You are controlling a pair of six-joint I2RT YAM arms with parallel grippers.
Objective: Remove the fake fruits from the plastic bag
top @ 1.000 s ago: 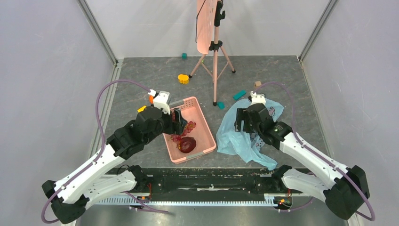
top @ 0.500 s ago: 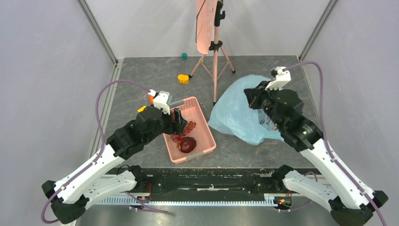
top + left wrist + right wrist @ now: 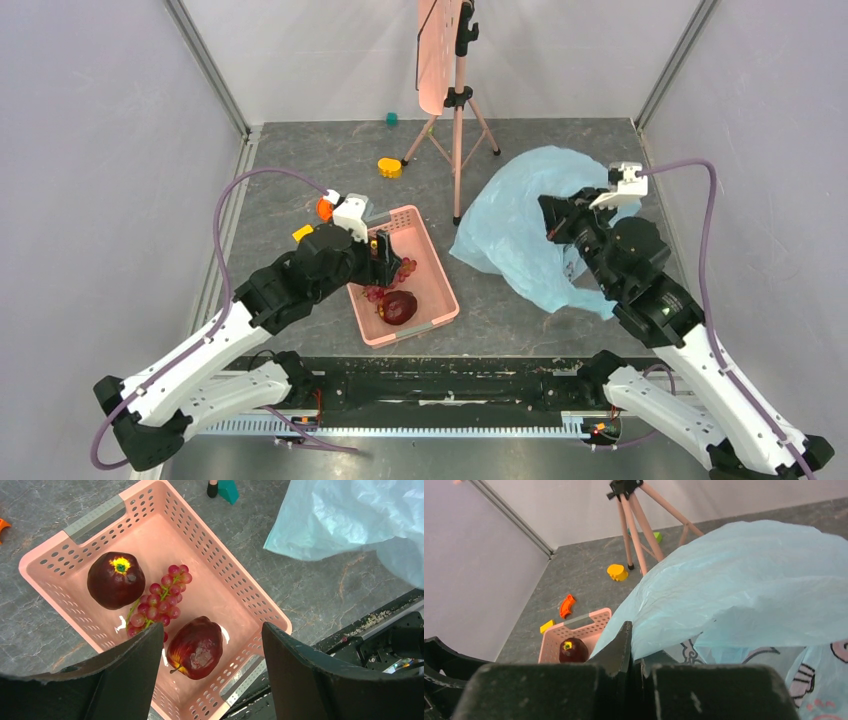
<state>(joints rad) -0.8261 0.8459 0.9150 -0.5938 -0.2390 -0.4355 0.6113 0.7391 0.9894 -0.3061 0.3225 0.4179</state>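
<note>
Right gripper (image 3: 556, 212) is clamped on the blue plastic bag (image 3: 515, 225), which billows over the right side of the bench (image 3: 300, 170), its length running from the far edge toward the near edge. Left gripper (image 3: 212, 667) hangs wide open over the pink basket (image 3: 235, 587) by the near edge. Inside, the round fruit (image 3: 116, 580) sits with its yellow end up. The longer fruit (image 3: 196, 646) lies crosswise, stem toward the left edge, with the grapes (image 3: 160, 600) between them.

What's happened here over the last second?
The right gripper, shut on the blue bag, raised it and swung it toward the far right, so the bag went from lying crumpled to hanging billowed out. The left gripper stayed open over the pink basket, and the fruits in it haven't moved.
</note>
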